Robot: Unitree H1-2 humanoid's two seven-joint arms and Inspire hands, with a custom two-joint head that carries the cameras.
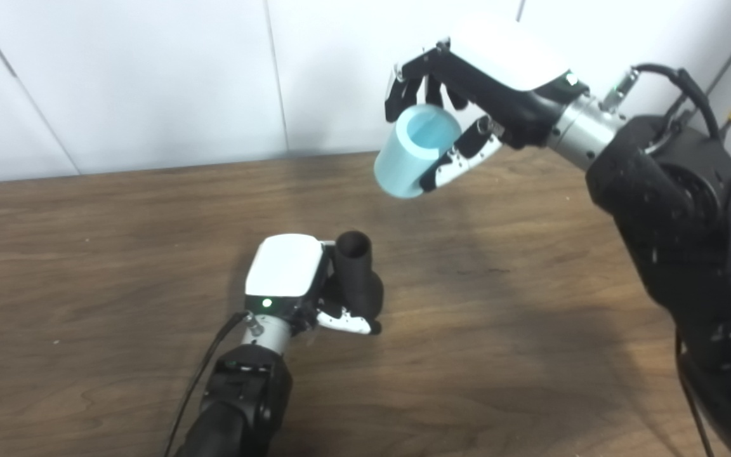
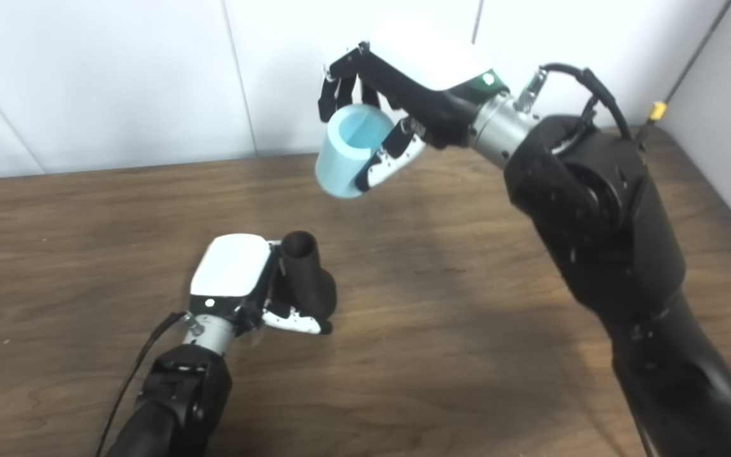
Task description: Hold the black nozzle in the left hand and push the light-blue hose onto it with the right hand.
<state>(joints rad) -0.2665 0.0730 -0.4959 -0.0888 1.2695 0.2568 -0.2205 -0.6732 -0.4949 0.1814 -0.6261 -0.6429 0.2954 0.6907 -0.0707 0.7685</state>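
The black nozzle (image 1: 358, 273) stands nearly upright low over the wooden table (image 1: 86, 254), its open round mouth on top. My left hand (image 1: 296, 279) is shut on its wider lower part, thumb across the front. The light-blue hose (image 1: 415, 151), a short thick tube, hangs high above the table at the back, tilted with one open end facing up toward me. My right hand (image 1: 467, 95) is shut on it, fingers behind and thumb in front. The hose (image 2: 353, 151) is apart from the nozzle (image 2: 305, 274), up and to its right.
White wall panels (image 1: 150, 76) rise behind the table's far edge. My bulky right forearm (image 1: 676, 209) crosses the right side of the view. A black cable (image 1: 204, 374) trails along my left wrist.
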